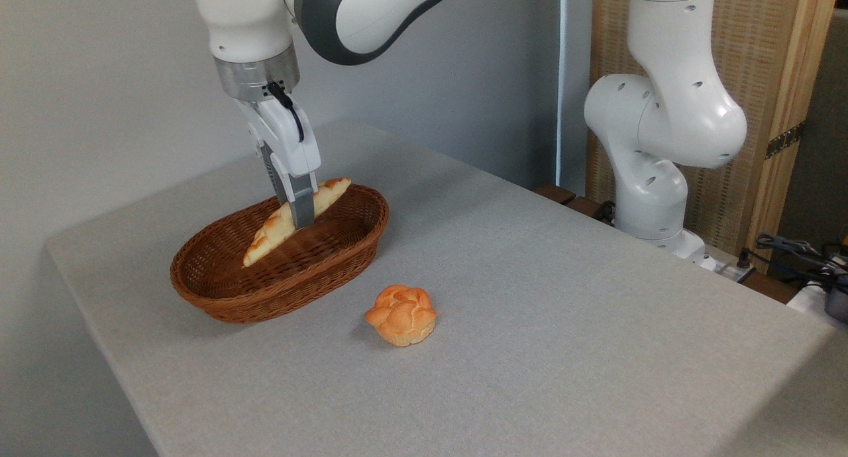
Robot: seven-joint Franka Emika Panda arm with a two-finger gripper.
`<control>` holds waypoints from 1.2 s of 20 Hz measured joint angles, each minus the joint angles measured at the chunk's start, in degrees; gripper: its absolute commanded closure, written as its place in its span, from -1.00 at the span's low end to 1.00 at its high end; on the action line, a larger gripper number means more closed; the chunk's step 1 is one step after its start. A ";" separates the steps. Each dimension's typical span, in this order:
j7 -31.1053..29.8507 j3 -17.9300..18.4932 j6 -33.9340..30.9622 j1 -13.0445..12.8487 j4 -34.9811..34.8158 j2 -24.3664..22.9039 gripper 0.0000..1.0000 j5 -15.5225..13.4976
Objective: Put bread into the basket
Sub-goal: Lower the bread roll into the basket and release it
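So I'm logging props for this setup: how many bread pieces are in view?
2. The long twisted loaf is tilted inside the basket, with the tool letting go of it. The round bun sits on the table right of the basket. None appear hidden.

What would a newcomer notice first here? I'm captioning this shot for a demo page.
The gripper letting go of the long twisted bread tilted over the brown wicker basket, left of centre. Next, the round orange bun alone on the grey table in front of the basket.
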 measured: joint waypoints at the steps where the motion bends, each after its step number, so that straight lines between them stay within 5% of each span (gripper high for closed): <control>1: 0.00 -0.23 0.00 0.01 -0.03 0.10 -1.00 0.00; 19: 0.00 -0.74 0.04 0.35 -0.01 0.90 -1.00 0.02; 22: 0.02 2.18 0.10 0.67 0.05 0.63 -1.00 0.29; 24: 0.47 5.80 0.10 0.95 0.20 0.24 -1.00 3.04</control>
